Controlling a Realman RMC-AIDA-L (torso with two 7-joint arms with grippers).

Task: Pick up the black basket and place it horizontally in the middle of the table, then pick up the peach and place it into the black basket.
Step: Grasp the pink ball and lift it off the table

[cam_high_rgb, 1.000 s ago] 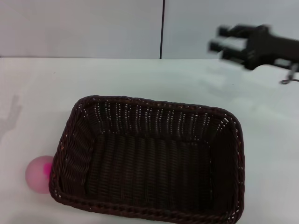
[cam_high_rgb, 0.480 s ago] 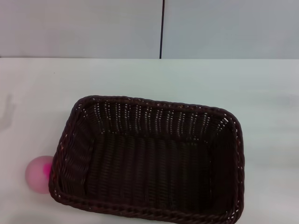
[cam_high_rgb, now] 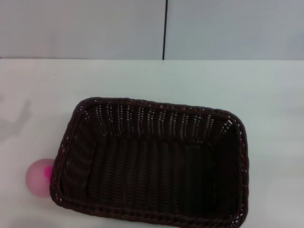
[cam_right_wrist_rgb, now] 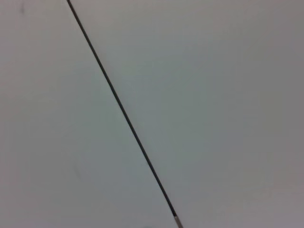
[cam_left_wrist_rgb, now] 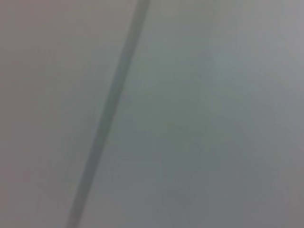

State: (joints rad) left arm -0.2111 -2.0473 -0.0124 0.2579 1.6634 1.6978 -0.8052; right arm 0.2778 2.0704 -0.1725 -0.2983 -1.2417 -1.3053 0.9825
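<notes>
Currently: basket (cam_high_rgb: 152, 166) flat on worktop (cam_high_rgb: 266, 95), long side across, empty. Peach (cam_high_rgb: 39, 177) on worktop touching basket's left end. Neither gripper visible; left fingers open, right part open.

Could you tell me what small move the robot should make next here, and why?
Probably bring the left arm down toward the peach. The black basket already lies flat on the table, empty, and the peach sits outside it against its left rim. Neither gripper is in view.
</notes>
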